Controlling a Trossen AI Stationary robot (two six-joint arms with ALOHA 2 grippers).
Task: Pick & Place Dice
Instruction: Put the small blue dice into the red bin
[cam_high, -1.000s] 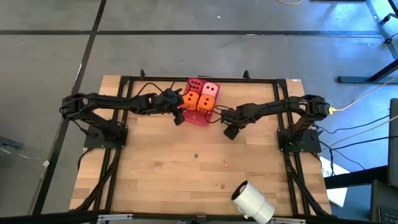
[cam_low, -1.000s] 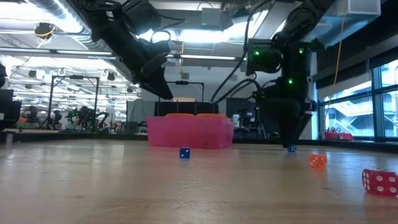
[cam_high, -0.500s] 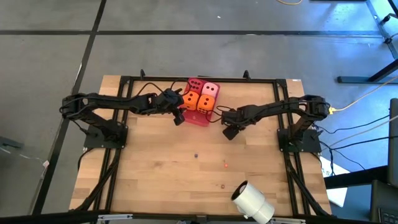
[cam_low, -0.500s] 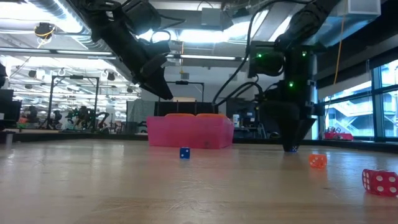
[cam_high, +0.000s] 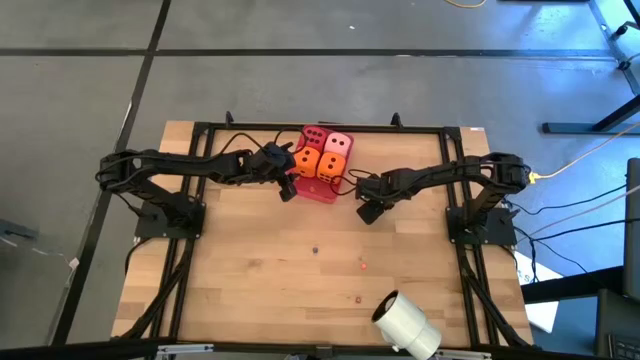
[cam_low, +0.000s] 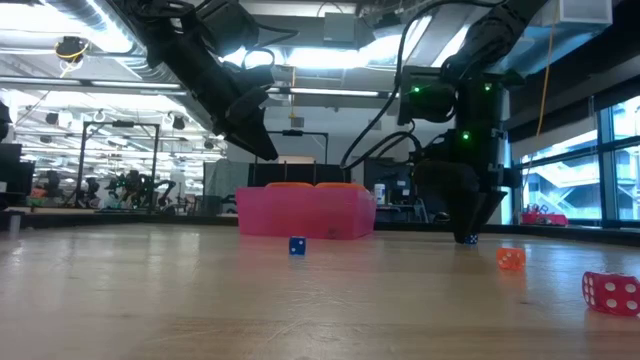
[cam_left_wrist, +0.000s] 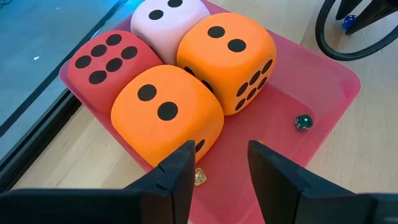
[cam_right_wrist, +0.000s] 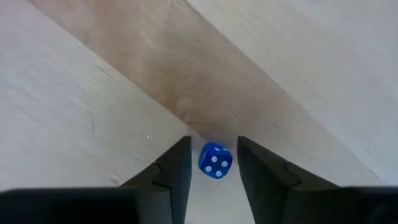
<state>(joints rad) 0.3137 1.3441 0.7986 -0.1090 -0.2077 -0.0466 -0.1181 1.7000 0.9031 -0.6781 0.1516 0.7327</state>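
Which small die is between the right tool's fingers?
The blue die showing four white pips, inside the right tool; the second blue die, orange die and red die lie apart.

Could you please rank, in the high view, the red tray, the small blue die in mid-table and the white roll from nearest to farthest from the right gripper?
Measured from the right gripper:
1. Red tray, just to its left, at the table's far side.
2. Small blue die, on the bare wood in mid-table.
3. White roll, at the table's near edge.
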